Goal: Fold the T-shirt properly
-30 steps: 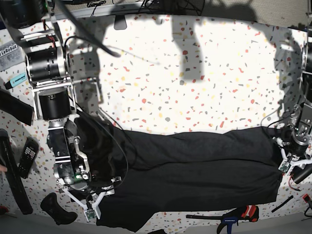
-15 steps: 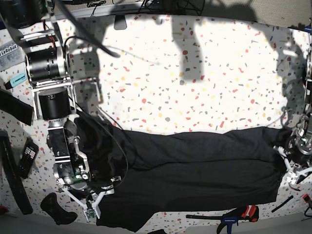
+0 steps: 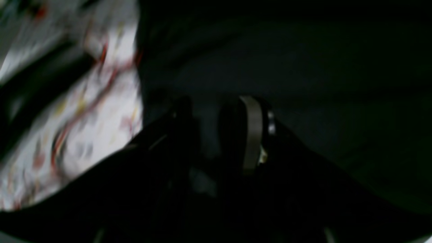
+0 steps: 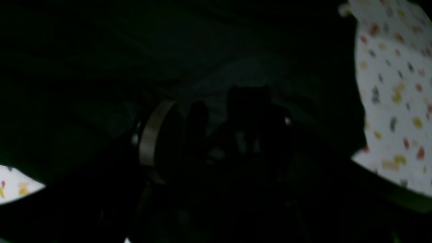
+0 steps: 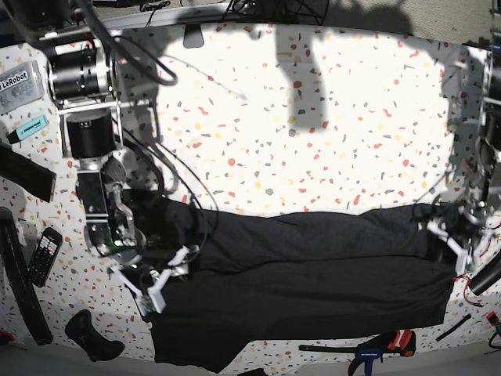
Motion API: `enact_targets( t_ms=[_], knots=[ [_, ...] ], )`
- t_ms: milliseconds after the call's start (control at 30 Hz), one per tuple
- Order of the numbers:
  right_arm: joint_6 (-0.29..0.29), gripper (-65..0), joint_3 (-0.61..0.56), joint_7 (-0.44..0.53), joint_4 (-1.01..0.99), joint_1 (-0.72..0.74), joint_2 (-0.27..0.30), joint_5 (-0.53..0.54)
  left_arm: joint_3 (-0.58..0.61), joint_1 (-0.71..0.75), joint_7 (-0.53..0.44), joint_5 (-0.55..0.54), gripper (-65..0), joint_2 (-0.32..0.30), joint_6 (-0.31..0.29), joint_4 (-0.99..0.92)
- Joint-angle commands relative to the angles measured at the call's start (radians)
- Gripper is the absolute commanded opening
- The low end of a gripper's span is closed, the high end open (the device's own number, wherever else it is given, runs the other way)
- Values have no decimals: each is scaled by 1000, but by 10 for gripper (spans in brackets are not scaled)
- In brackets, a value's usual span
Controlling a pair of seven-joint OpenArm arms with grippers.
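On speckled table (image 5: 258, 141), black T-shirt (image 5: 313, 298), tag (image 5: 17, 86) reading "LeRobot"

Spread on the near part of the table (image 5: 258, 133)
Has the remote (image 5: 45, 257) left of the T-shirt (image 5: 313, 294), the clamp (image 5: 368, 359) just before it.

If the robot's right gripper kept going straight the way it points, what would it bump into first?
Probably the black T-shirt: in its wrist view, dark cloth fills the space ahead of the right gripper. How far off it is, I can't tell.
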Motion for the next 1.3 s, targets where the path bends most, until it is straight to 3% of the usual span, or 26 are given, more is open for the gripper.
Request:
enact_targets(
  t_ms=[0, 133, 367, 733, 967, 1267],
  knots=[
    [7, -277, 17, 28, 15, 25, 6, -8, -10, -18, -27, -9, -433, -12, 19, 12],
    [8, -277, 49, 31, 15, -11, 6, -47, -77, 33, -37, -9, -433, 8, 20, 12],
    [8, -277, 50, 63, 15, -90, 6, -57, -246, 89, -30, -9, -433, 64, -48, 12],
    [7, -277, 50, 68, 14, -187, 6, -132, -267, 163, -54, 71, -433, 71, -55, 14],
    [7, -277, 50, 46, 39, -233, 9, -125, -267, 189, -31, 71, -433, 36, -63, 61],
    [7, -277, 50, 1, 120, -333, 9, -124, -268, 362, -1, 71, -433, -52, -61, 323]
  ],
)
